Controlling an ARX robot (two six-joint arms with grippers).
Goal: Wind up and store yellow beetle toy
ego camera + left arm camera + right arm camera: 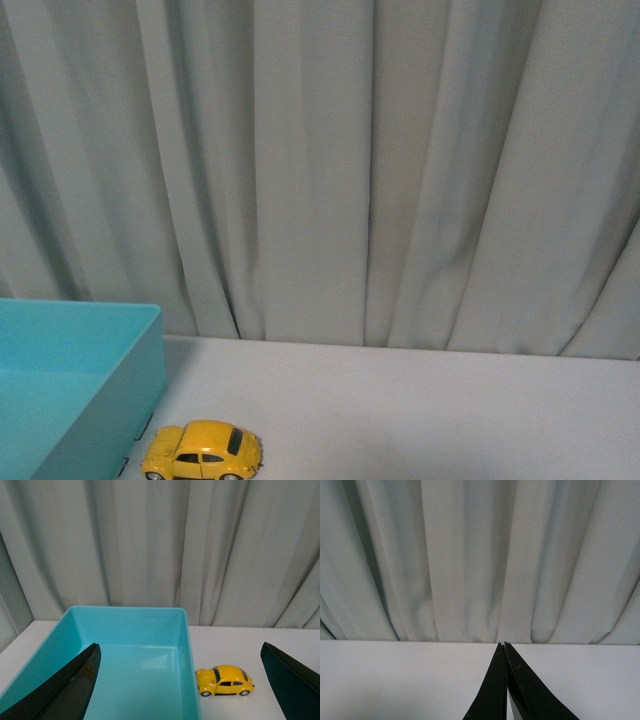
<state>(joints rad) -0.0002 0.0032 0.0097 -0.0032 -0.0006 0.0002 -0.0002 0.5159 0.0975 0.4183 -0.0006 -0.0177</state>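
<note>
Likely light, stiff and slick, the yellow beetle toy [224,680] wants pinching across its doors; left gripper [180,648] gapes empty, right gripper [504,646] closed, empty.

**Three cameras, one curtain**

The body camera looks level across the table [420,410] at the curtain [350,170], blue box [100,400] at eight o'clock. The left wrist camera looks down into that box from nearer; both catch the yellow toy car [203,450]. The right wrist camera faces table and curtain.

You see yellow beetle toy [203,451] with dark windows, turquoise bin [120,400], white desk [430,410], plain pale grey curtain [350,170].
</note>
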